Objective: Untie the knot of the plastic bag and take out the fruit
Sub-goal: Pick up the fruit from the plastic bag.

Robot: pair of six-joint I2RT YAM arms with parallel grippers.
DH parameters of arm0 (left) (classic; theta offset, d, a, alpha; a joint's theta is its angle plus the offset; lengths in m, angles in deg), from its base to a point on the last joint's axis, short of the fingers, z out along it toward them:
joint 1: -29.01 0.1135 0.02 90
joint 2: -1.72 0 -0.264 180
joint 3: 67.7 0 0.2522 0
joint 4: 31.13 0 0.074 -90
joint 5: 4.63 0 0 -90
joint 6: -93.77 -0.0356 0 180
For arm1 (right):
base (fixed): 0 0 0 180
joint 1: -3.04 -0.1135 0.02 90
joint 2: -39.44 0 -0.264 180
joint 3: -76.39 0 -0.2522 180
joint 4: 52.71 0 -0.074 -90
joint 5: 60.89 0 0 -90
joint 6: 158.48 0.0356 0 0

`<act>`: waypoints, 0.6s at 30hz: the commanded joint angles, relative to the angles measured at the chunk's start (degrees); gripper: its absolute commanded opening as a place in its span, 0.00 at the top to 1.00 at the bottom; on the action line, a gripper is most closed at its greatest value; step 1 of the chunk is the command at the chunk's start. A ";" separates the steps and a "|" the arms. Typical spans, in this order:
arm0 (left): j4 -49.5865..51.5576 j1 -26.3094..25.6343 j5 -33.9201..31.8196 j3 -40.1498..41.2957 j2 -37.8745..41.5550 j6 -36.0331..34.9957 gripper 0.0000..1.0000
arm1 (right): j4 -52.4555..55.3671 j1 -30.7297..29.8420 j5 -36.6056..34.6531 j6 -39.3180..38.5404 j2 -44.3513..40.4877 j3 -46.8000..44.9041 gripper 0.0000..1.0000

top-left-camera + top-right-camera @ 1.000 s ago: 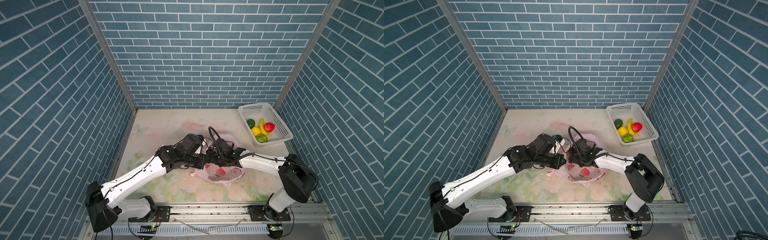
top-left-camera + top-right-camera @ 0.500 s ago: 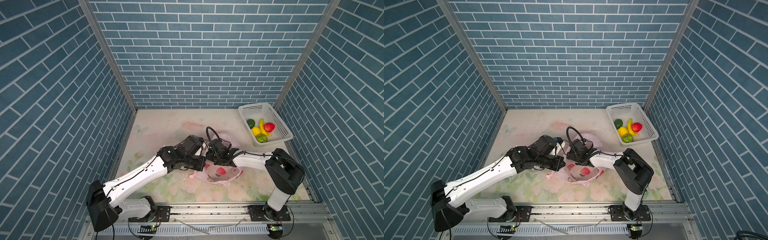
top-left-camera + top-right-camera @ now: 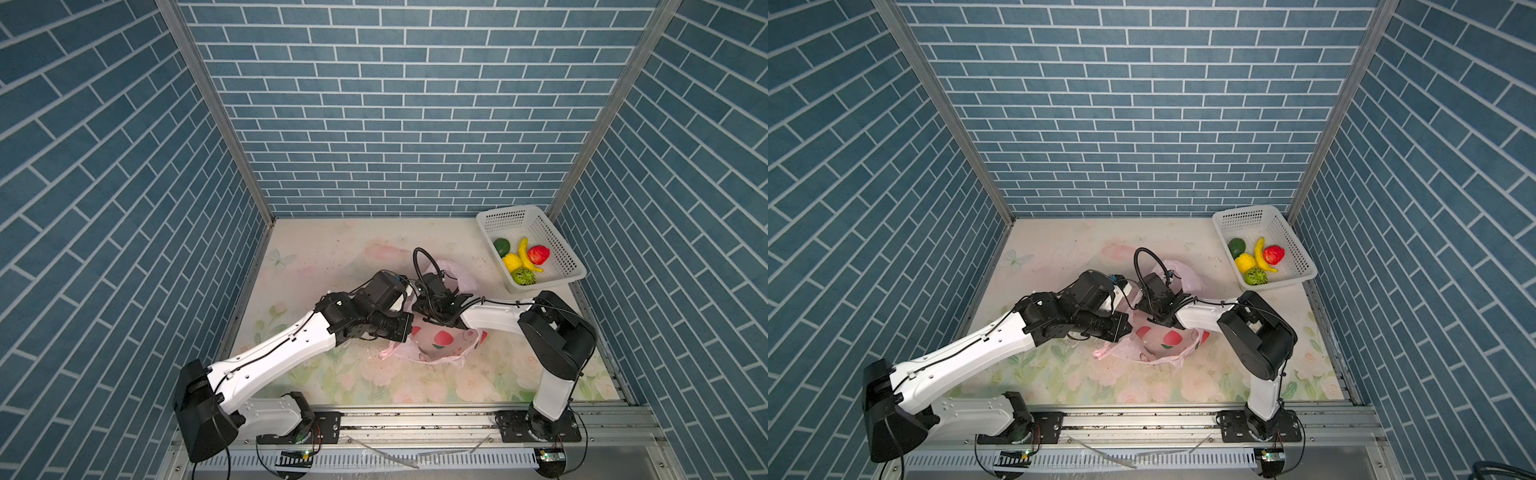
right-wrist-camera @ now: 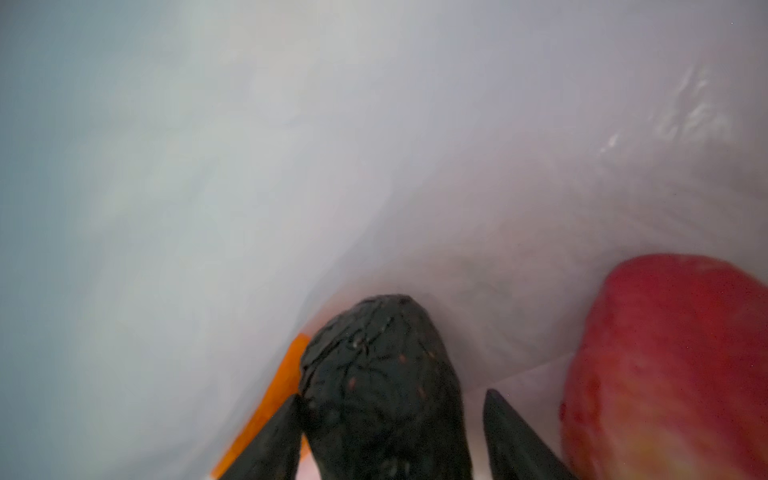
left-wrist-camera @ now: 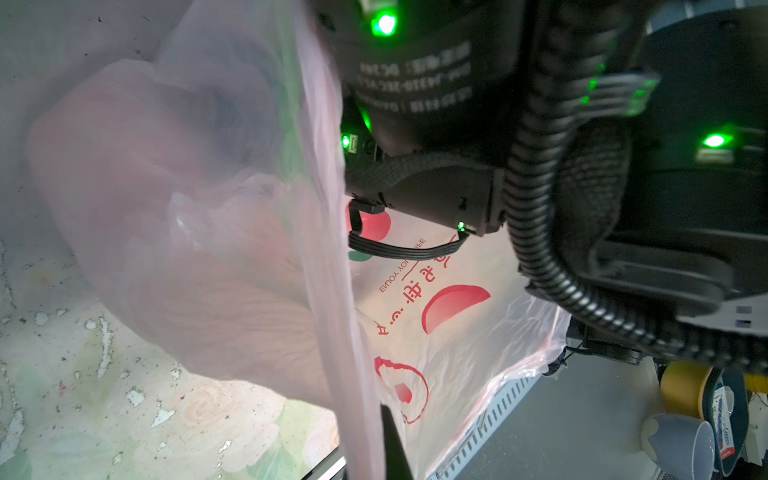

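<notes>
Right wrist view shows the right gripper (image 4: pixel 392 395) inside the thin, cloudy pink bag (image 4: pixel 374 166), jaws open around a dark wrinkled fruit (image 4: pixel 382 357), one touching it, the other apart, a smooth red apple (image 4: pixel 665 353) just beside, while the left gripper (image 5: pixel 376 446) is closed on a stretched strip of the bag. It lies at the table (image 3: pixel 316 257) centre under both wrists; a white perforated basket (image 3: pixel 505 220) of fruits (image 3: pixel 519 262) stands in the far right corner.

Both top views look steeply down from high above the front onto the whole floral-printed table (image 3: pixel 316 257), sharing nearly the same scene, while the left wrist camera faces close along the thin translucent pale-pink plastic bag (image 5: pixel 457 353) and the right wrist camera, seemingly inside it, sits very near a dark wrinkled fruit (image 4: pixel 382 374).
</notes>
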 commanded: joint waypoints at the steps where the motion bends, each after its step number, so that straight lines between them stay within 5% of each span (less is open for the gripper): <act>1: -0.01 0.18 0.62 1.22 0.30 -0.31 1.00 | -1.48 0.56 -2.05 1.28 1.40 1.52 0.39; 8: -0.55 0.19 0.10 1.21 0.23 -0.13 1.00 | -2.59 0.72 -1.58 1.61 0.60 0.37 0.56; 18: -2.13 0.18 -3.87 -0.60 -1.17 -0.38 1.00 | 6.61 -1.00 6.12 1.48 -12.25 -5.64 0.58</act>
